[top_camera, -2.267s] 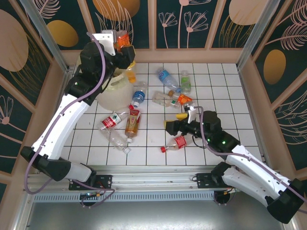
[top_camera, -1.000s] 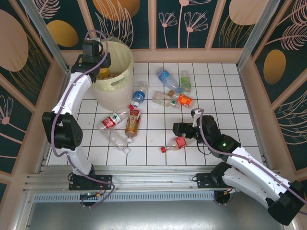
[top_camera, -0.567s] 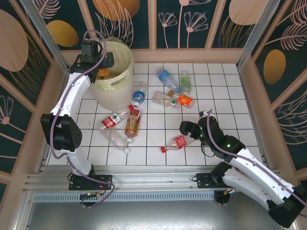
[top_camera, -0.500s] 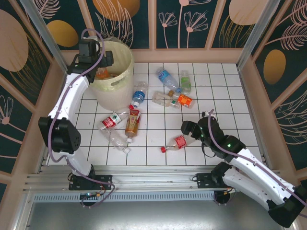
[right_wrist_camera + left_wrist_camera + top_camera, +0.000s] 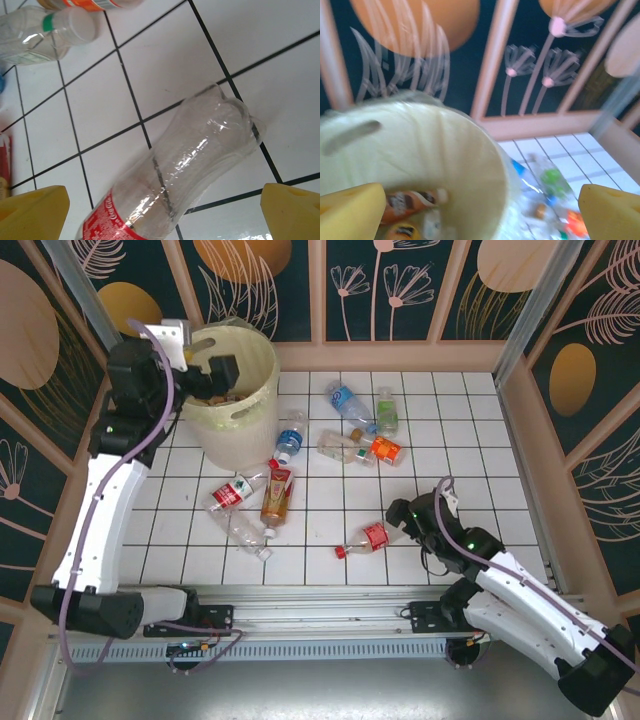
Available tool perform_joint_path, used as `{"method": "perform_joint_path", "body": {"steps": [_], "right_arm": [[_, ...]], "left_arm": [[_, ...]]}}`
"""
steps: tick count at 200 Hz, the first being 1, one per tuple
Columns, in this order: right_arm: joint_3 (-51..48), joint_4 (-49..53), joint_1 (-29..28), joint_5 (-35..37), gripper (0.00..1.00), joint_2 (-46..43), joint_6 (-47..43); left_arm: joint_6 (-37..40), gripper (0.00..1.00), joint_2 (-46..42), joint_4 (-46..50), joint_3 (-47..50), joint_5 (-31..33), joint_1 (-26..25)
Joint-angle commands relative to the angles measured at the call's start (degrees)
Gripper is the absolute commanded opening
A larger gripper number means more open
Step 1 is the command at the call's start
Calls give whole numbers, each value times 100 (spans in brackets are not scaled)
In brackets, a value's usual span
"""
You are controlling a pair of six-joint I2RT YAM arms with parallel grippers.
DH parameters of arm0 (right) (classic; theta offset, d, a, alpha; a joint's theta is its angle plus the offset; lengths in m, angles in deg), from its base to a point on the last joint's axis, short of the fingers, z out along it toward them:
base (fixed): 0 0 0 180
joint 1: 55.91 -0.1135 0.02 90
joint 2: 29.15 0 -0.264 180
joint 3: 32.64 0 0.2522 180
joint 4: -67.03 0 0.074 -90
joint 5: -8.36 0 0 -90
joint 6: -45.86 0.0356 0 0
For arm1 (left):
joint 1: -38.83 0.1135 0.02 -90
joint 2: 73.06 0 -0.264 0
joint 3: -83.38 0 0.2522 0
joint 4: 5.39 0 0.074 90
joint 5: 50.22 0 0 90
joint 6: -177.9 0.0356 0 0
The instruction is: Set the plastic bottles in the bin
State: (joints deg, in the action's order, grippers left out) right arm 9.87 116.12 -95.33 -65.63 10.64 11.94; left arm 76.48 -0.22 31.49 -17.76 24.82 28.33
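While our left hand [image 5: 210,378] hangs over the bin [image 5: 255,400] with fingers spread wide and empty, several plastic bottles [image 5: 407,200] lie inside it. Our right hand [image 5: 398,512] hovers low, fingers apart, over a clear red-labelled bottle [image 5: 372,537] lying on the tiled surface [image 5: 470,440]. Other bottles [image 5: 350,430] lie scattered between bin and right hand.

Cream bin [image 5: 241,436], red-labelled clear bottle [image 5: 200,150], white gridded table [image 5: 460,430]

clear bottles [image 5: 278,495] lying scattered, cream bin [image 5: 240,430] upright
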Motion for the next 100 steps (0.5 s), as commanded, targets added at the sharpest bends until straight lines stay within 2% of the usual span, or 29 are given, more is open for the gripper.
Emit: {"method": "perform_joint_path", "body": {"steps": [1,54,100], "right_arm": [[-244,-329,39,-68,99,-59,450],[-760,-1291,253,-458,91,115,647],[-868,-1911,318,-379,85,586,624]], "left_arm": [[27,99,-395,148,445,-736,-362],[-235,99,-1336,-222,1497,-1359,-1103],[-737,99,-1798,-967,2490,-1312,-1780]]}}
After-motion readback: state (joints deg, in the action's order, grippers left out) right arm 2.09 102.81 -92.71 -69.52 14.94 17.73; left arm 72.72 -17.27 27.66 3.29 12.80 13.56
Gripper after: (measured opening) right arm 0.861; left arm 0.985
